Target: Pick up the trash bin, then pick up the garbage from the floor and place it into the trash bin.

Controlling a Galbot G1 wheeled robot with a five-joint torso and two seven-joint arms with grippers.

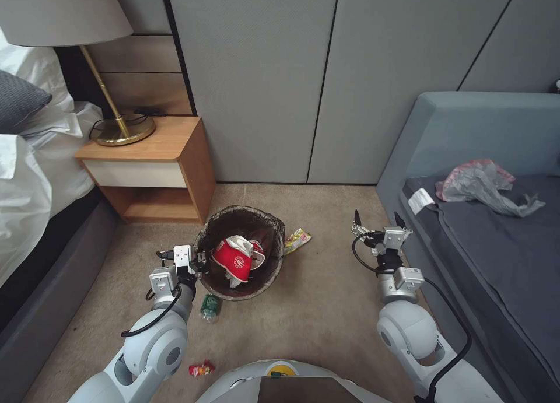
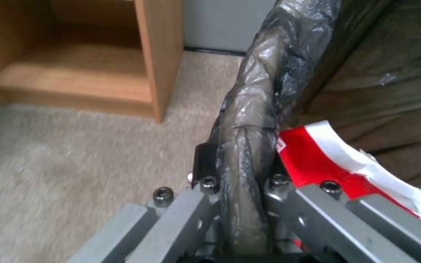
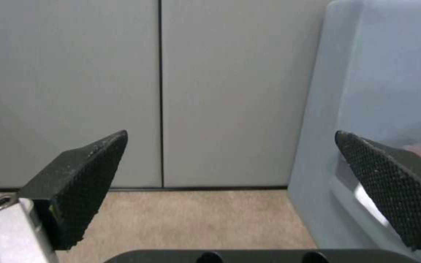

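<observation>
Left claw point(image 2: 239, 190): closed on the near-left rim of the trash bin point(image 1: 217, 227), 1 finger inside the bag-covered lip and 1 outside, which reads as a carrying grip that leaves the mouth facing up for drops
Trash bin: directly to the right of the left claw, beside the nightstand point(image 1: 181, 158); a red and white paper cup point(image 1: 236, 262) and white tissue lie inside
Right claw point(image 1: 380, 223): wide open and holding nothing, hovering well right of the bin next to the sofa point(image 1: 466, 135), probably kept free for picking
Litter on the carpet: a yellow wrapper point(image 1: 296, 240) touching the bin's right side, a green bottle point(image 1: 210, 307) just behind the left claw, a red wrapper point(image 1: 201, 368) further back near the robot's base
Left wrist view: shows the pinch on the rim, which the head view hides
Right wrist view: shows the bare gap between the pads point(image 3: 81, 186)
</observation>
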